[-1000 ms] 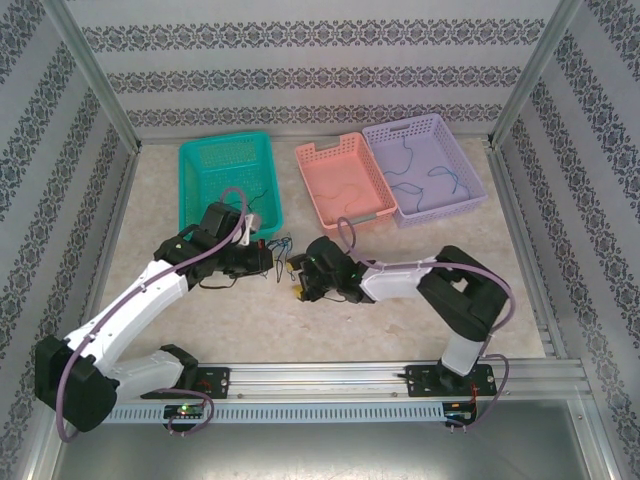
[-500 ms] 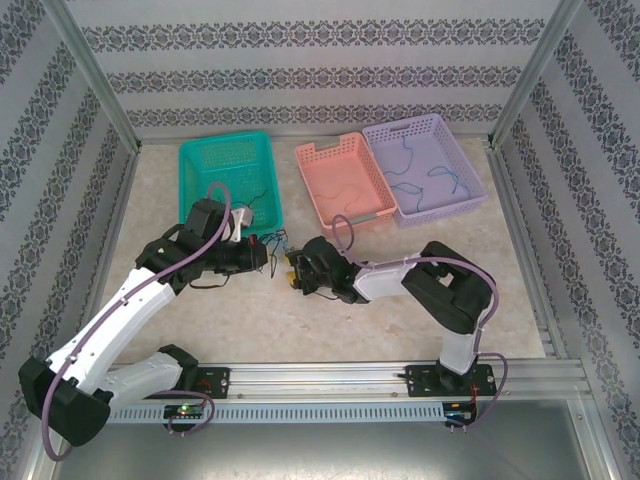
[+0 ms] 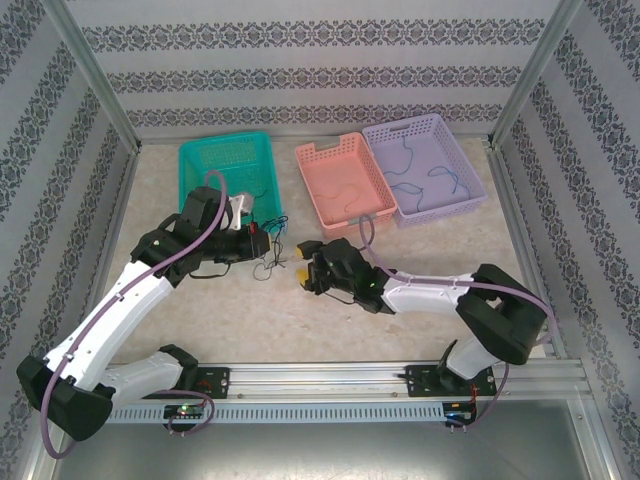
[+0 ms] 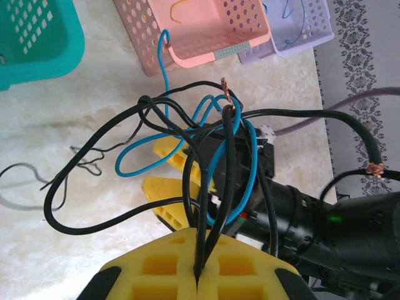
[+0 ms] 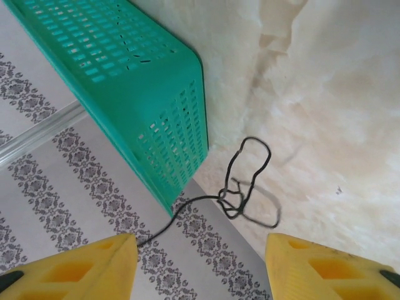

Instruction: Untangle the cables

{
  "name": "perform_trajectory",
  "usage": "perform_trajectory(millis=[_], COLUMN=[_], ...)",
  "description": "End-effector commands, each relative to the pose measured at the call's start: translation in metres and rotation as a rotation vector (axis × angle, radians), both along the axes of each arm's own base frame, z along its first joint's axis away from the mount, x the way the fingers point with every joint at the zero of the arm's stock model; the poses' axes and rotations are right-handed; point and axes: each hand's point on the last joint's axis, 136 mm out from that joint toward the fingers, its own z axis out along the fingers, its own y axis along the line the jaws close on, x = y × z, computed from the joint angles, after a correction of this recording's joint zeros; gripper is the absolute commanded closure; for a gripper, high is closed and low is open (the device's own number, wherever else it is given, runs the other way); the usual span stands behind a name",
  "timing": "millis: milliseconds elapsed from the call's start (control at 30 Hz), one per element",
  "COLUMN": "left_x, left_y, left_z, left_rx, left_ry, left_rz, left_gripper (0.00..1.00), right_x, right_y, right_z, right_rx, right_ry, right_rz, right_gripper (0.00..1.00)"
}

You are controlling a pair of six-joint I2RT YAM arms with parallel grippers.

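Observation:
My left gripper (image 4: 199, 275) is shut on black strands of the cables (image 4: 206, 134), a tangle of black and blue wires that fans out above its yellow pads (image 4: 156, 265). From above, the left gripper (image 3: 260, 241) holds this tangle (image 3: 274, 232) near the teal basket's front corner. A thin black strand (image 3: 267, 269) trails down to the table. My right gripper (image 3: 303, 272) stands open just right of the tangle, and its yellow fingers (image 4: 167, 187) show behind the wires. Between the right gripper's (image 5: 200, 269) spread fingertips lies that thin black looped strand (image 5: 250, 178), one end running to the left fingertip (image 5: 75, 269).
Three baskets stand at the back: teal (image 3: 200, 160), pink (image 3: 312, 190) holding an orange wire (image 3: 345, 195), and purple (image 3: 470, 195) holding blue wires (image 3: 420, 180). The teal basket (image 5: 144, 81) is close beside the right gripper. Patterned walls enclose the table.
My left gripper has carried the tangle back toward the teal basket. The right arm has stretched out low, its elbow swinging right, with its gripper staying beside the tangle.

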Motion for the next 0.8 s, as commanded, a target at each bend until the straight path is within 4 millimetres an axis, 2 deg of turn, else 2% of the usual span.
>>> perform_trajectory(millis=[0,133,233,400,667,767], left_x=[-0.004,-0.003,-0.003,-0.007,-0.009,-0.008], left_y=[-0.01,-0.014,-0.015,-0.015,-0.017,-0.017], left_z=[0.01,0.013,0.012,0.013,0.016,0.019], left_rx=[-0.035,-0.065,-0.078,-0.096,-0.12,-0.122], left_ry=[-0.032,-0.039,-0.036,-0.036,-0.042,-0.05], left_rz=[-0.058,-0.059,-0.06,-0.062,-0.06,-0.057], left_gripper=[1.0,1.0,1.0,1.0,1.0,1.0], right_x=[0.022,0.036,0.043,0.052,0.064,0.063], right_y=[0.023,0.041,0.041,0.033,0.057,0.057], right_z=[0.022,0.037,0.043,0.043,0.048,0.043], right_rx=[0.229,0.303,0.326,0.331,0.403,0.4], right_ry=[0.118,0.115,0.102,0.087,0.078,0.086], right_rz=[-0.149,-0.176,-0.214,-0.277,-0.255,-0.263], right_gripper=[0.42,0.41,0.41,0.42,0.46,0.51])
